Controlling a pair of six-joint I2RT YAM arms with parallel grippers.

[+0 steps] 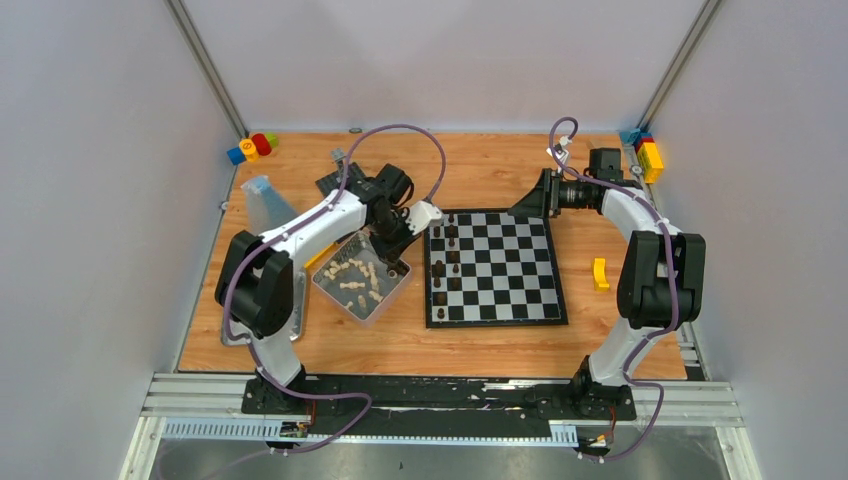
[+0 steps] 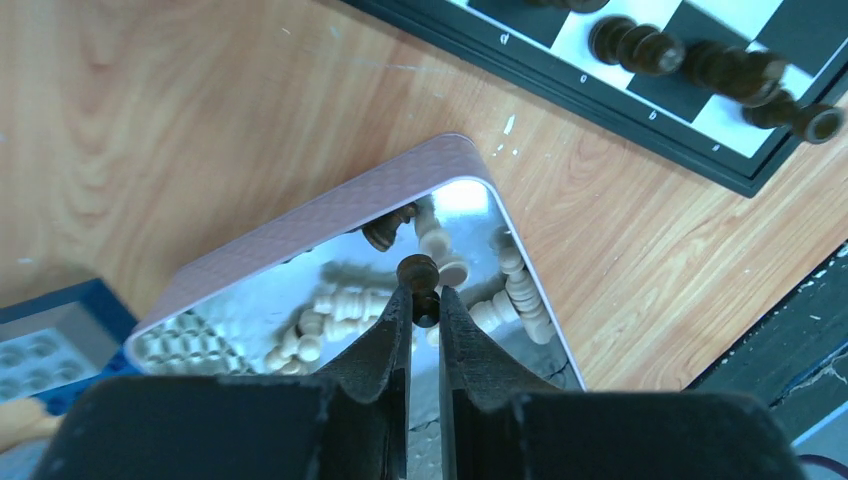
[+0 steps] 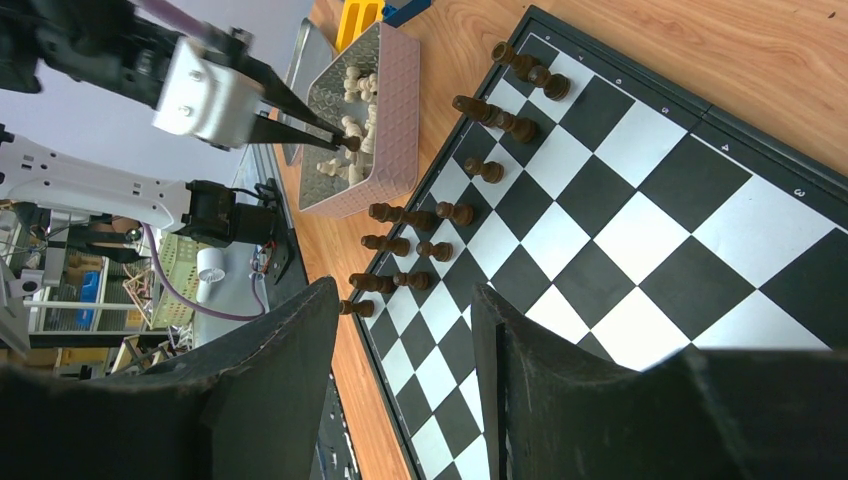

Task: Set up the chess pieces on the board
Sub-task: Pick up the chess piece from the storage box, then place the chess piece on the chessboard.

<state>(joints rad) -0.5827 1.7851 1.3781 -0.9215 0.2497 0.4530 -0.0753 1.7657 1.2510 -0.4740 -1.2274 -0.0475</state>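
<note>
- Left gripper (image 2: pixel 425 303) is down inside the pinkish plastic box. Its jaws are pinched on a dark pawn (image 2: pixel 418 271), gripping just below the round head, with the piece roughly upright.
- The box lies just left of the chessboard (image 1: pixel 497 319). Loose cream pieces (image 1: pixel 358 277) crowd around the pawn, and a second dark piece (image 2: pixel 388 232) lies by the box's far wall.
- Dark pieces (image 1: pixel 445 262) stand in the board's two left columns, with gaps.
- Right gripper (image 3: pixel 405 290) hangs over the board's far edge, toward the right, fingers apart and empty.
- Step in hand, my reading: lift the pawn out. Raise it straight up until clear of the box wall, then swing right, so the neighbouring pieces are not dragged.
- The grip is narrow, so a tilt could twist the pawn loose. Set it down low on a vacant left-column square, clear of the standing pieces.
</note>
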